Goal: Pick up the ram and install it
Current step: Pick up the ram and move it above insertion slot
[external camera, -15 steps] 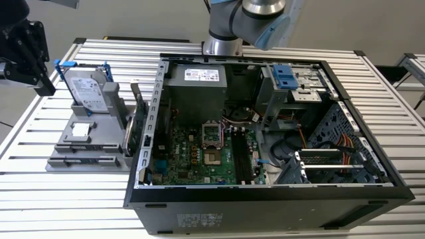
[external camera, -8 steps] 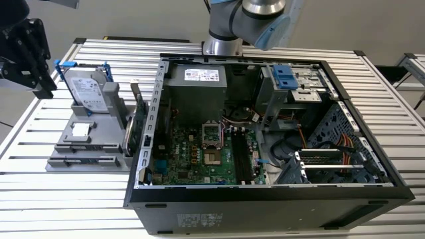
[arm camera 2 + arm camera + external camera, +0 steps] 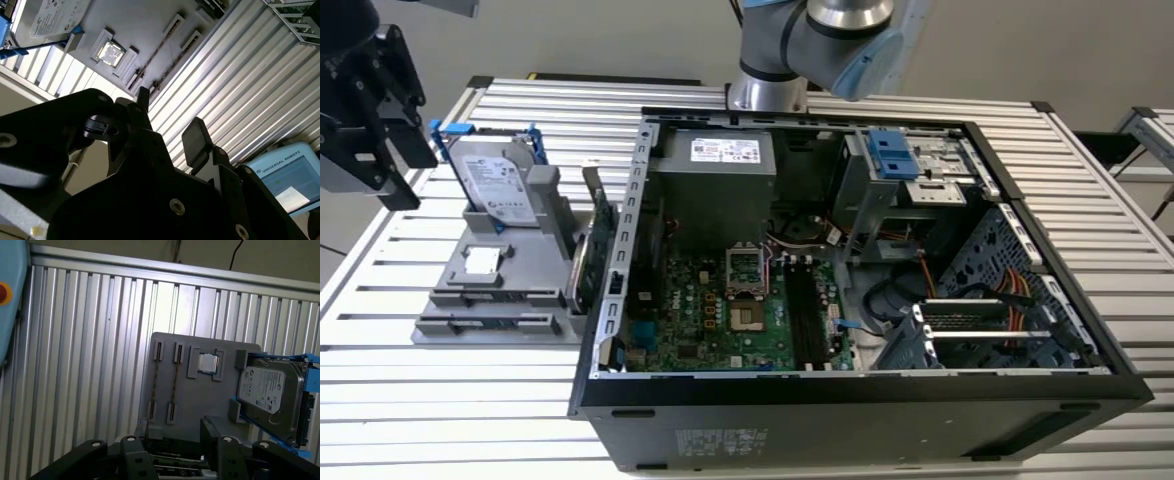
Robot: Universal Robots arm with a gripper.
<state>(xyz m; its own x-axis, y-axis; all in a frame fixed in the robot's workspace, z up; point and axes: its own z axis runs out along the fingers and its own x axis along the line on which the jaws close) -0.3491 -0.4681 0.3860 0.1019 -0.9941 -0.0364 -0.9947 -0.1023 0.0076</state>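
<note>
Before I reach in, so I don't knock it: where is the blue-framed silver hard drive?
The hard drive sits on the grey plastic holder, to the exterior view's left of the open black computer case.

The open computer case (image 3: 854, 420) stands on the slatted table (image 3: 400, 380). A holder tray (image 3: 527, 275) lies just beside it at the exterior view's left. On the tray the hard drive (image 3: 500, 180) sits far, the processor chip (image 3: 480, 262) mid-tray, and the ram (image 3: 173, 390) in a near slot.

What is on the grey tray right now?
Two thin ram strips on edge in slots, a square chip, a hard drive in a blue frame. The open gripper covers the tray edge closest to it in the first wrist view.
</note>
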